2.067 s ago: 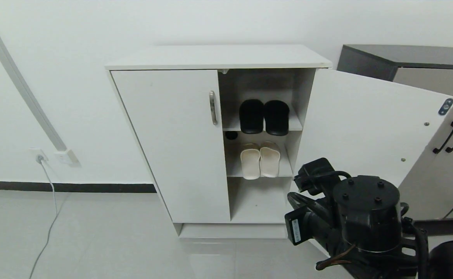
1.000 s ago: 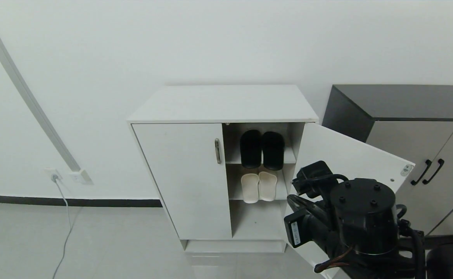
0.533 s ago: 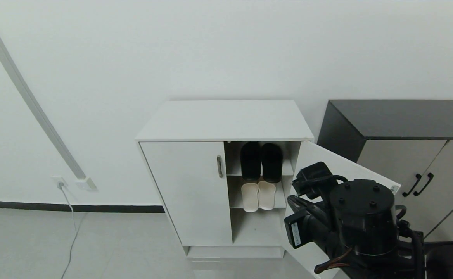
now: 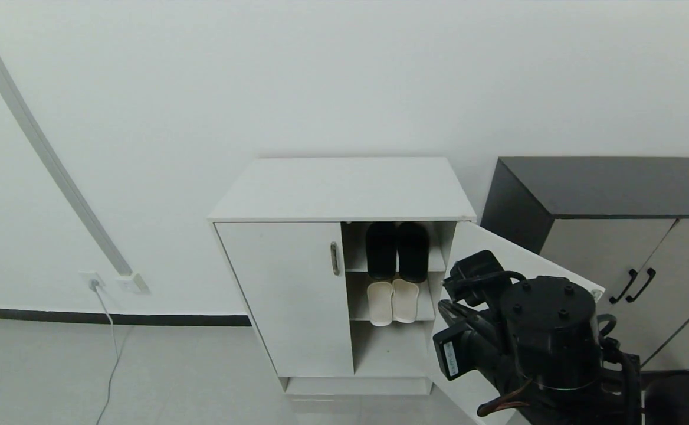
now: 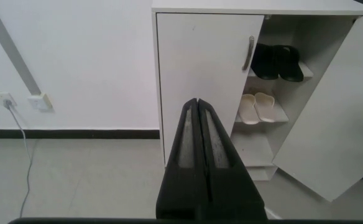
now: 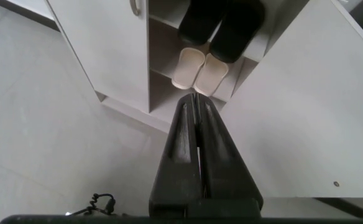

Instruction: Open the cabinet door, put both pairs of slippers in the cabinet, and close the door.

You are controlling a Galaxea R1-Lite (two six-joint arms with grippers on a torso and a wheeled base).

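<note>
White board makes up the cabinet (image 4: 344,189), which stands on the pale tiled floor (image 4: 144,378) against the wall. Its left door (image 4: 279,295) is closed, with an upright metal handle (image 4: 334,258) near the inner edge, while the right door (image 5: 330,118) is swung wide open. Both pairs of slippers are inside, behind the open half. The black slippers (image 4: 397,248) sit side by side on the upper shelf. The white slippers (image 4: 393,301) sit side by side on the shelf just below, their ends near that shelf's front edge. The right arm (image 4: 548,330) is low in front of the open door, apart from the cabinet's shelves. The right gripper (image 6: 196,98) points toward the open compartment, its fingers (image 6: 183,124) drawn together with only a thin slit between them and nothing held. The left gripper (image 5: 197,101) faces the closed door from well back, its fingers (image 5: 186,137) pressed flat against each other and carrying nothing. A dark grey cabinet (image 4: 604,183) with two black handles (image 4: 633,285) stands just to the right of the white one. To the left, a pale strip (image 4: 43,153) runs slantwise down the wall to a socket (image 4: 92,282), from which a cable (image 4: 111,354) trails over the floor, and a black skirting band (image 4: 108,319) lines the foot of the wall.
</note>
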